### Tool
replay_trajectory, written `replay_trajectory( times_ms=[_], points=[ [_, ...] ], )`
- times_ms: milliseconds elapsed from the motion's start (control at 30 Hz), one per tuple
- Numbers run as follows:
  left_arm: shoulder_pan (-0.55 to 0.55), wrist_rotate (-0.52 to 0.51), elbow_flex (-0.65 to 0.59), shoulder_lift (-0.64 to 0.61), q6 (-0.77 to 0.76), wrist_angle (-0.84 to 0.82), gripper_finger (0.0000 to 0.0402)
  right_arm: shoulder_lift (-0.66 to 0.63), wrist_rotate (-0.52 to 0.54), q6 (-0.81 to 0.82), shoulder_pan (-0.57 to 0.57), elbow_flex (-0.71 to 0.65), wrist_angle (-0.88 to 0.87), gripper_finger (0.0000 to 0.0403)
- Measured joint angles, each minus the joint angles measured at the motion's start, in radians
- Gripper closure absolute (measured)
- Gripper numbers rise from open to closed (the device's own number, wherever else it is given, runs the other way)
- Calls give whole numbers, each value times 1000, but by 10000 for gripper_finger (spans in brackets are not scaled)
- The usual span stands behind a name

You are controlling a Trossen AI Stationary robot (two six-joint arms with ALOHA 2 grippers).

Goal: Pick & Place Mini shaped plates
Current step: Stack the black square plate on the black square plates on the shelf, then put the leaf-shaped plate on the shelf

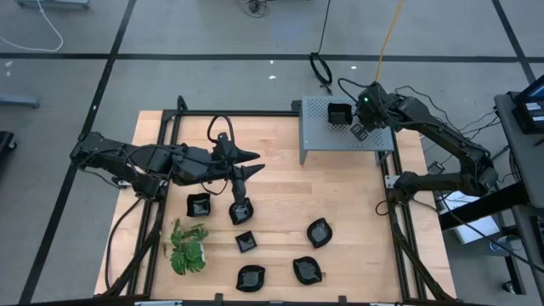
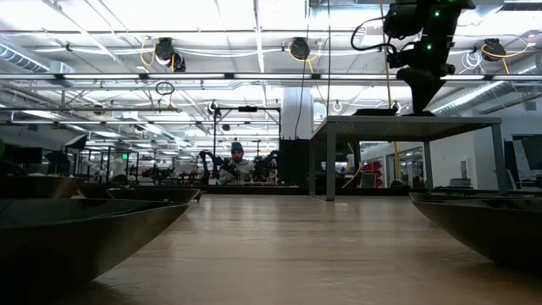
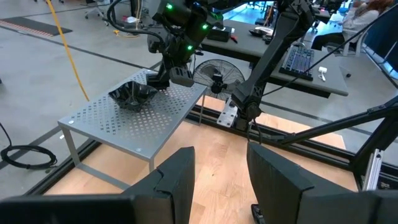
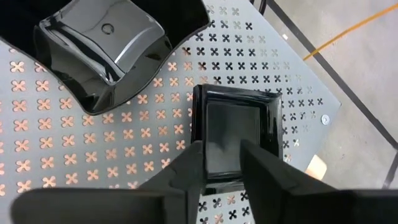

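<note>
Several black glossy mini plates lie flat on the wooden table, e.g.. Two more rest on the grey perforated box: a wavy-edged plate and a square plate. My right gripper points down over the square plate's near side, slightly open. One finger is over the plate's side wall and the other over its inside. My left gripper hangs open above the table, just beyond the plate, and holds nothing. My right gripper comes at the square plate from above, with one finger at its side wall and the other over its floor. The plate lies flat on the perforated box. Whether the fingers touch it, I cannot tell.
A green leafy plant lies near the table's left near corner. The perforated box stands on legs at the far right, seen raised in the low view. Bare wood lies between the plates and the box. A person sits in the room behind.
</note>
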Motion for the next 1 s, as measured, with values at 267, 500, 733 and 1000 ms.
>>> replay_trajectory(
  times_ms=[267, 500, 733, 1000],
  points=[
    [0, 2, 0, 0, -21, 0, 252, -70, -1, -41, 48, 0, 15, 278],
    [-2, 4, 0, 0, -21, 0, 252, -165, -336, 11, 190, 0, 15, 299],
    [-1, 8, 0, 0, -21, -1, 252, -196, -680, 19, 476, -94, 35, 322],
    [-2, 39, 0, 0, -21, -6, 252, -170, -682, 35, 777, -395, 486, 316]
  ],
)
